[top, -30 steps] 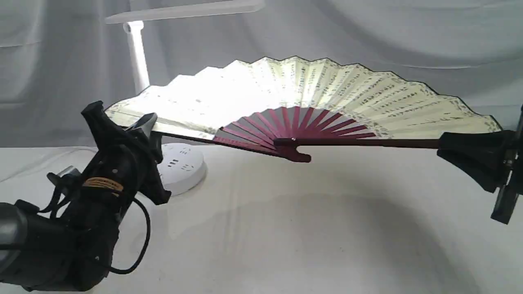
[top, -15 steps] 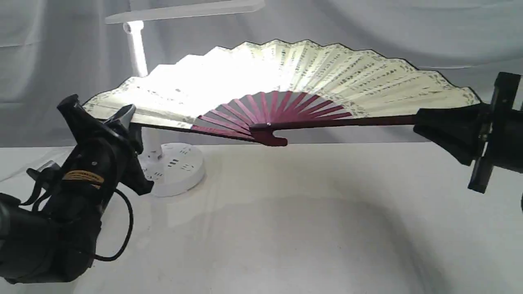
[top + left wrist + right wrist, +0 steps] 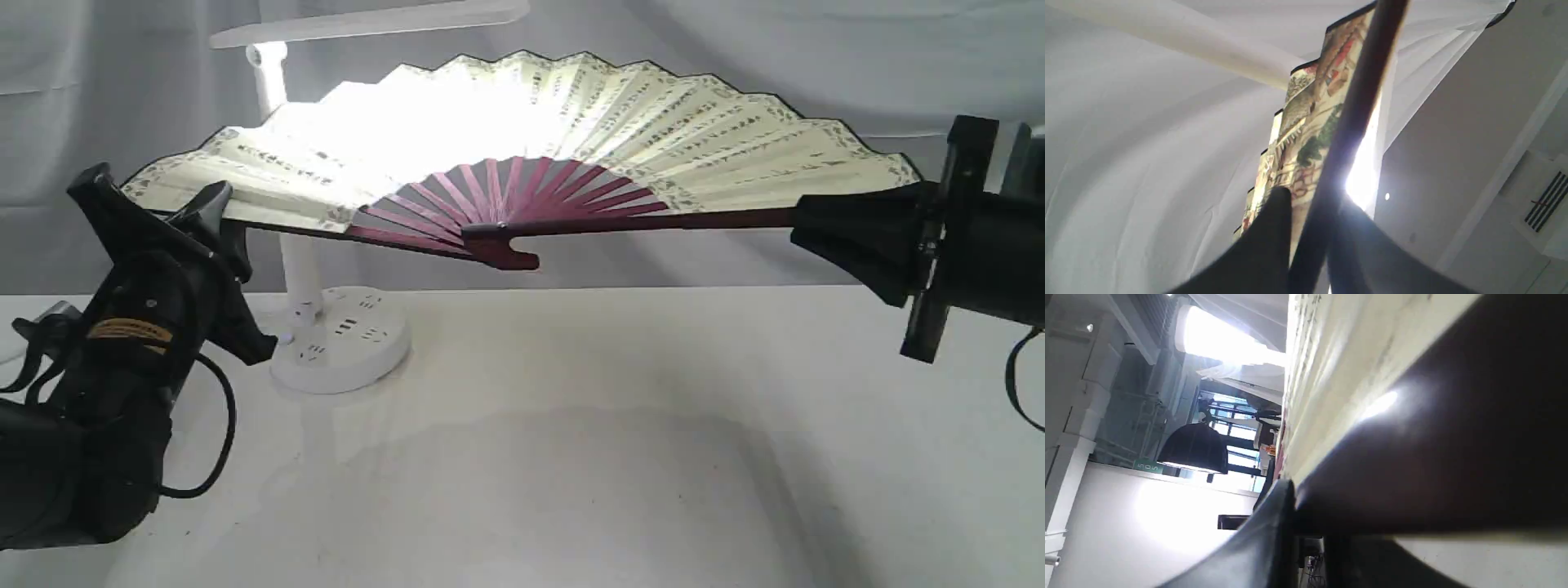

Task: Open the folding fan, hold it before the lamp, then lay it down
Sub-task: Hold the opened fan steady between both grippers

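Note:
The folding fan is spread wide in the air, cream pleats with black calligraphy above dark maroon ribs, its pivot near the middle. My left gripper is shut on its left end rib, and my right gripper is shut on the right end rib. Behind the fan's left half stands the white lamp; its lit bar head glares onto the paper and its round base sits on the table. In the left wrist view the dark rib runs between the fingers. The right wrist view shows the fan close up.
A white cloth-covered table lies under the fan, with the fan's shadow across it. Grey drapery hangs behind. A black cable loops off the left arm near the lamp base.
Both grippers have lifted the open fan and carried it leftward, so it now hangs higher in front of the lamp's stem and nearer the lamp head.

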Tool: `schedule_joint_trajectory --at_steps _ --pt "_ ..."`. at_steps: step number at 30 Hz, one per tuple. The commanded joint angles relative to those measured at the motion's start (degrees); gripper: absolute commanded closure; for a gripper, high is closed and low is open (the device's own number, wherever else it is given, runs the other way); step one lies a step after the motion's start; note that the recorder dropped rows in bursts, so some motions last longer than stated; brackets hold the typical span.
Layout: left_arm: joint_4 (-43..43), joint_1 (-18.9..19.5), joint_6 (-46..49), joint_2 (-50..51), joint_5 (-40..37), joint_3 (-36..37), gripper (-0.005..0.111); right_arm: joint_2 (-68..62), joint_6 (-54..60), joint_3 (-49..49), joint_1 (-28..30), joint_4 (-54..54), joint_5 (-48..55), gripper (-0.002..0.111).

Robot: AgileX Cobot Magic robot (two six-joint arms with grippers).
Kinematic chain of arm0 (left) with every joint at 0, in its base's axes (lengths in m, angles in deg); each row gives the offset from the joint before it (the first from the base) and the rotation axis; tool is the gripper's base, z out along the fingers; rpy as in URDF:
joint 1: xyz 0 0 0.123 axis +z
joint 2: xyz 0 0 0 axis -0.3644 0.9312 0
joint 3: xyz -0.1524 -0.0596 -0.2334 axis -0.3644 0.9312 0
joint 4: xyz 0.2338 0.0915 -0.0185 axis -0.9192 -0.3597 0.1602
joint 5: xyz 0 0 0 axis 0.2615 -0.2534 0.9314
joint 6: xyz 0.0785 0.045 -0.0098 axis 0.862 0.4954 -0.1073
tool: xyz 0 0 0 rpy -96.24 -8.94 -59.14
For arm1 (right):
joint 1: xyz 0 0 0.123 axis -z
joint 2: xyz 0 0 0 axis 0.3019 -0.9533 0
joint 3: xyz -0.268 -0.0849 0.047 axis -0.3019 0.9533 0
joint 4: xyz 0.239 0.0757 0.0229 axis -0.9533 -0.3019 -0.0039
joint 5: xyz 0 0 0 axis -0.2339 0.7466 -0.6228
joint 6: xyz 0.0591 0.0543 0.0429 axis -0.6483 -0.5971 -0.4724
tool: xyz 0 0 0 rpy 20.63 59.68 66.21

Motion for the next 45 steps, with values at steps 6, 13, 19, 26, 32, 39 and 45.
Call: schedule_joint_trajectory --at_steps 6,13,19,26,32,39,45 --pt "5.3 1.4 -4.2 -4.3 4.4 -0.7 0.106 2.9 1.2 0.2 0.0 1.6 -4.0 0.108" --pt "4.8 1.4 -4.2 -4.6 4.4 -0.6 0.106 6.2 -1.1 0.2 0.0 1.6 -4.4 0.108" --pt "4.8 1.4 -4.2 -4.6 4.4 -0.6 0.106 6.2 -1.6 0.2 0.0 1.6 -4.4 0.108" --pt "4.8 1.4 -4.2 -4.6 4.4 -0.6 0.106 6.2 -1.6 0.2 0.0 1.6 -4.4 0.108" --pt "4.8 1.4 -4.1 -4.6 4.4 -0.6 0.106 6.2 -1.6 0.2 0.0 1.6 -4.4 0.108" --pt "4.8 1.4 -4.1 -4.6 4.4 -0.6 0.106 6.2 -1.6 0.2 0.0 1.6 -4.4 0.108" --pt "4.8 1.4 -4.1 -4.6 4.4 -0.6 0.106 6.2 -1.6 0.2 0.0 1.6 -4.4 0.108"
